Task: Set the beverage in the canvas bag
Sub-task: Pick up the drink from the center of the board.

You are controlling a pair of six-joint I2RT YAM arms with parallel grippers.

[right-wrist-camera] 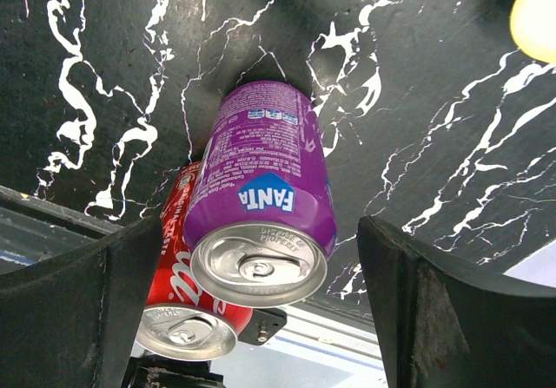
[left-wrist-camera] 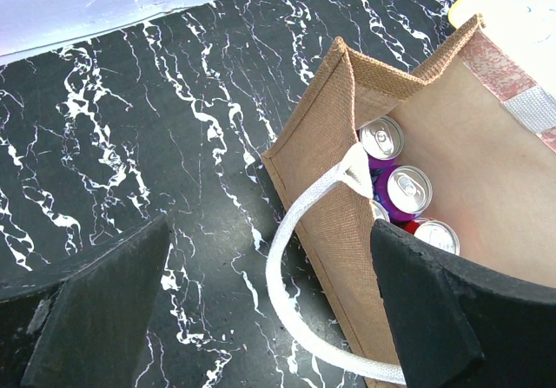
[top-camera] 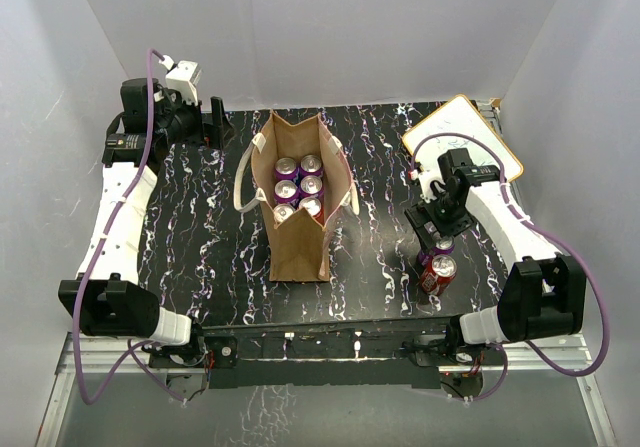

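Observation:
The brown canvas bag [top-camera: 298, 239] stands open mid-table with several purple and red cans inside and cream handles on both sides. A purple Fanta can [right-wrist-camera: 261, 201] stands upright near the table's front right, touching a red cola can [right-wrist-camera: 184, 305] beside it. They also show in the top view: purple can [top-camera: 442, 248], red can [top-camera: 440, 273]. My right gripper [right-wrist-camera: 261, 318] is open just above the purple can, one finger on each side, not touching it. My left gripper [left-wrist-camera: 269, 318] is open and empty at the back left, over bare table to the left of the bag.
A white board with a wooden frame [top-camera: 463, 135] lies at the back right. White walls close in the table on three sides. A metal rail [top-camera: 330, 335] with the arm bases runs along the front edge, close to the two cans.

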